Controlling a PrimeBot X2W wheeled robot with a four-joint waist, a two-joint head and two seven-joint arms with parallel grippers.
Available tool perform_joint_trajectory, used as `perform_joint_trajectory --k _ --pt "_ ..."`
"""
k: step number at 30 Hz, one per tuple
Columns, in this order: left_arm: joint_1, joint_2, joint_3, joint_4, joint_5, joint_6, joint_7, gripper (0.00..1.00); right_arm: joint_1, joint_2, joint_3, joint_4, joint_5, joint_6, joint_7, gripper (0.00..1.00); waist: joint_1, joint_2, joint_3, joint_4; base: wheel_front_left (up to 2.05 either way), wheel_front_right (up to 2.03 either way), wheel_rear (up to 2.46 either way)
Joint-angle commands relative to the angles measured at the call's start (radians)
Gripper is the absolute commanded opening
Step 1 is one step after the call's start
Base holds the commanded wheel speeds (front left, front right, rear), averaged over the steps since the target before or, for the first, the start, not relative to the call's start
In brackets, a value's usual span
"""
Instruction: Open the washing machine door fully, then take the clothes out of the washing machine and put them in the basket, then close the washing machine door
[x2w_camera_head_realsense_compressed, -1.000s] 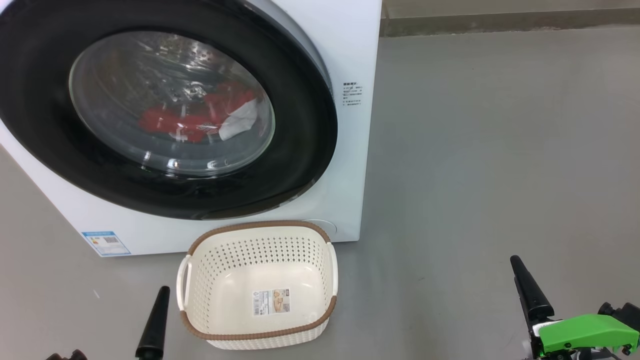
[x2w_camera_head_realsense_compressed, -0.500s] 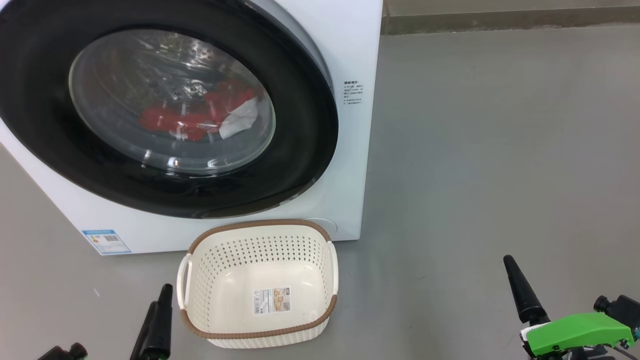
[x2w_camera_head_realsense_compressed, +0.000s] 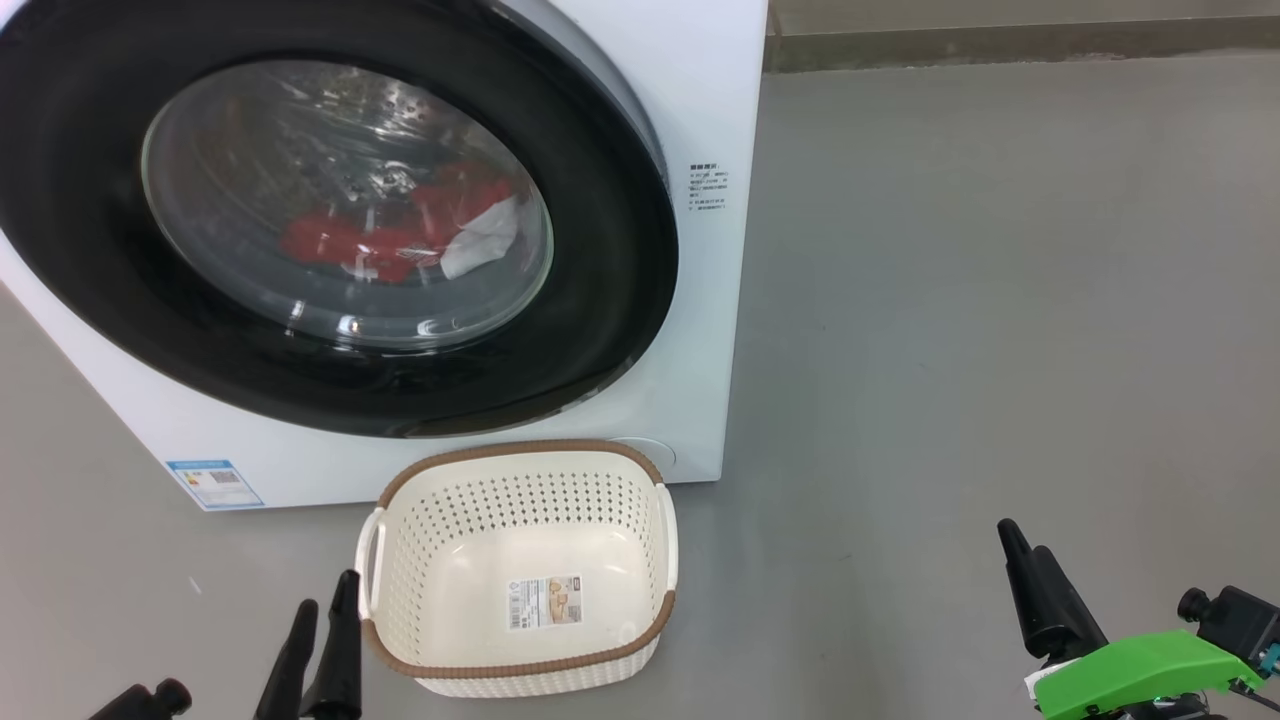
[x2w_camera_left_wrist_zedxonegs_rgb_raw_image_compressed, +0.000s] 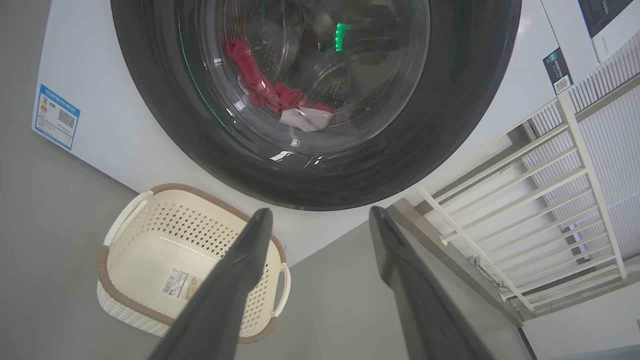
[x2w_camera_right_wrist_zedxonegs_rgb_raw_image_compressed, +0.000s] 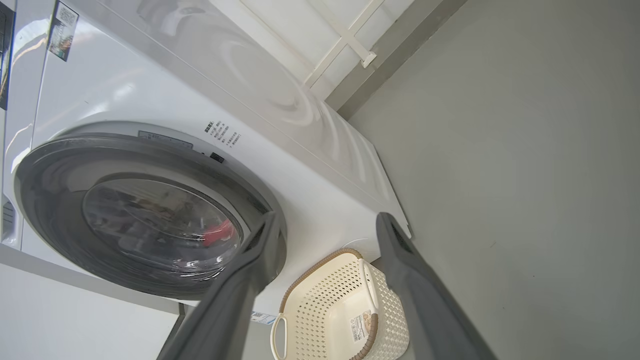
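The white washing machine (x2w_camera_head_realsense_compressed: 700, 300) stands at the upper left. Its round black-rimmed washing machine door (x2w_camera_head_realsense_compressed: 620, 300) lies against the front, and the red and white clothes (x2w_camera_head_realsense_compressed: 400, 235) show through the glass. The empty cream basket (x2w_camera_head_realsense_compressed: 620, 500) sits on the floor just below the door. My left gripper (x2w_camera_head_realsense_compressed: 327, 595) is open beside the basket's left handle. My right gripper (x2w_camera_head_realsense_compressed: 1022, 540) is open over bare floor, far right of the basket. In the left wrist view, the gripper (x2w_camera_left_wrist_zedxonegs_rgb_raw_image_compressed: 320, 212) points at the door (x2w_camera_left_wrist_zedxonegs_rgb_raw_image_compressed: 165, 125), clothes (x2w_camera_left_wrist_zedxonegs_rgb_raw_image_compressed: 270, 95) and basket (x2w_camera_left_wrist_zedxonegs_rgb_raw_image_compressed: 165, 225). The right gripper (x2w_camera_right_wrist_zedxonegs_rgb_raw_image_compressed: 327, 216) faces the door (x2w_camera_right_wrist_zedxonegs_rgb_raw_image_compressed: 50, 200) and basket (x2w_camera_right_wrist_zedxonegs_rgb_raw_image_compressed: 325, 300).
Grey floor (x2w_camera_head_realsense_compressed: 1000, 300) stretches wide to the right of the machine. A wall skirting (x2w_camera_head_realsense_compressed: 1000, 40) runs along the back. A white slatted rail (x2w_camera_left_wrist_zedxonegs_rgb_raw_image_compressed: 550, 190) stands behind the machine's far side. A blue label (x2w_camera_head_realsense_compressed: 215, 483) marks the machine's lower corner.
Both left fingers now show beside the basket, risen a little and turned. The right gripper has turned and drifted slightly left and down. Machine, door and basket stay put.
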Motion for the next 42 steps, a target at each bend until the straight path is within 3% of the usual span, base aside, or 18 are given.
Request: perform_joint_trajectory --k 1,42 --pt "-0.008 0.016 0.011 -0.040 0.050 0.006 -0.018 1.00 -0.011 -0.018 0.014 -0.030 -0.038 0.000 -0.016 1.00 0.0000 0.0000 0.001 0.000 0.00 0.00 0.00" --pt "0.033 0.025 -0.009 -0.116 0.550 0.033 -0.139 1.00 0.015 -0.038 0.054 -0.054 -0.444 0.000 -0.136 1.00 -0.0001 0.0000 0.009 -0.009 0.00 0.00 0.00"
